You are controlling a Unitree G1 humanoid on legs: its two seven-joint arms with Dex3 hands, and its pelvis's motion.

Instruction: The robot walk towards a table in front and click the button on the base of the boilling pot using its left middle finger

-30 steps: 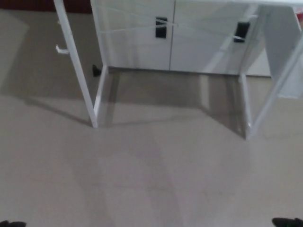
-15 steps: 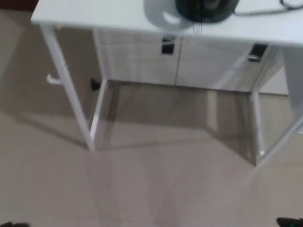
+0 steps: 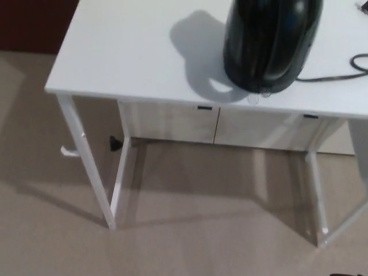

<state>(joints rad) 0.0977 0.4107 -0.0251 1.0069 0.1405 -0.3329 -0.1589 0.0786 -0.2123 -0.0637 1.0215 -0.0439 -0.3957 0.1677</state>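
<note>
A glossy black boiling pot [image 3: 271,41] stands on a white table [image 3: 132,52], near the table's front edge and right of its middle. A small clear tab [image 3: 253,98] shows at the pot's base, on the side facing me; I cannot make out a button as such. A black cable [image 3: 339,70] runs from the pot off to the right. Only the tip of my right hand shows in the head view.
The table has thin white legs [image 3: 86,164] and a white cabinet with doors behind it. Beige floor [image 3: 190,218] lies between me and the table. A dark red wall [image 3: 34,23] is at the upper left. The dark tip of my right hand sits at the bottom right edge.
The whole picture has shifted: the camera has tilted up and come closer, so the tabletop and the pot now fill the upper part of the view.
</note>
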